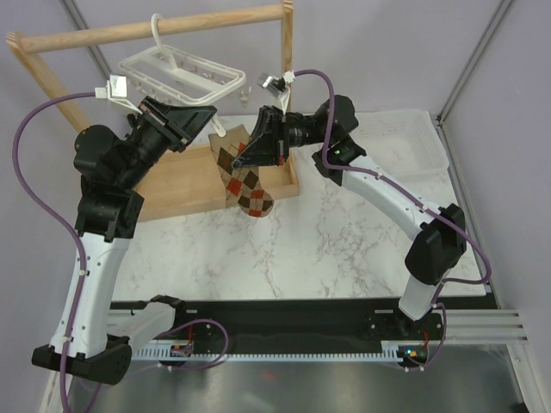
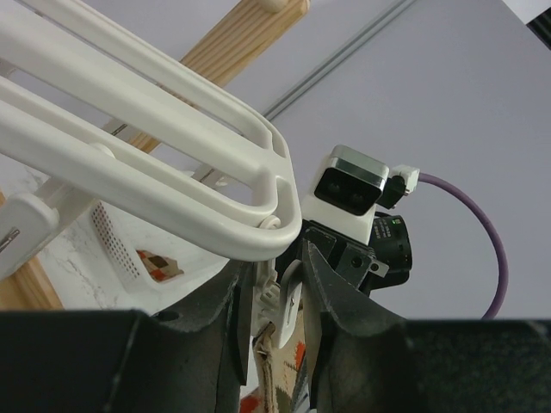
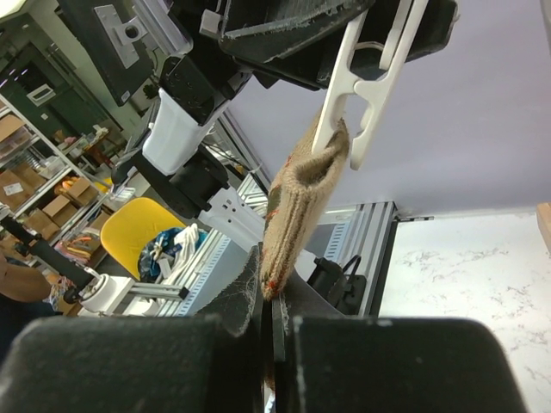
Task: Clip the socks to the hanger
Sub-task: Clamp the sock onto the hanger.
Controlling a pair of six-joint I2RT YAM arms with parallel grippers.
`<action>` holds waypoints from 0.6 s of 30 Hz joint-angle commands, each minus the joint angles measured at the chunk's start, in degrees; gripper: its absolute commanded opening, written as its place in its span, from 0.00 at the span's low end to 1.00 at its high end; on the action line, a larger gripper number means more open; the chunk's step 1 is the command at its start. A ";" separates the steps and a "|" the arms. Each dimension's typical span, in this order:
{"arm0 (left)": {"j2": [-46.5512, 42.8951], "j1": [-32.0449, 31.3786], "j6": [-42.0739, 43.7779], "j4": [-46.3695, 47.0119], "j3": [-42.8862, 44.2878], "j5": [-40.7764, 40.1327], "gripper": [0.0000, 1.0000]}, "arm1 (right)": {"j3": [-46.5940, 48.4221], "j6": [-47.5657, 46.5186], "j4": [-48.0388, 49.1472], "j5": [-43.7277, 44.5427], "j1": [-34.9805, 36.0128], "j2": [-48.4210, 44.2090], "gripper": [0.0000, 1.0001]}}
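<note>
The hanger (image 1: 176, 73) is hanging by its hook from the wooden rack (image 1: 155, 30), and everything that matters is happening just under its right-hand corner. There the left jaws are reaching in from the left and clenching the upper end of a dangling clip (image 3: 357, 103), apparently squeezing it so that its lower tips are parting. The right jaws are reaching in from the opposite side, clamping one sock (image 1: 245, 185) partway along its length, just below that corner. The sock is hanging with its long axis running down and away from the hanger, cuff uppermost, toe dangling over the bench (image 1: 362, 241). In the right wrist view the cuff is sitting right at the clip's tips, directly above the right jaws. Whether the tips are biting the fabric I cannot tell. By my reading, the right arm is doing the feeding, and the coming move is turning on the cuff lying straight up inside the clip's mouth. A patch of the same pattern is showing in a white basket (image 2: 120, 249) beyond the hanger, possibly the other sock.
</note>
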 commanded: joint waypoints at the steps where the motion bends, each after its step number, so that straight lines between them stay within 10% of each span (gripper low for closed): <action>1: -0.82 0.19 -0.04 0.32 0.51 2.92 0.02 | 2.98 -0.33 0.94 0.42 0.24 1.14 0.00; 18: -1.17 0.28 0.75 -0.29 0.87 4.23 0.02 | 8.43 -4.46 -5.99 1.04 0.24 3.16 0.00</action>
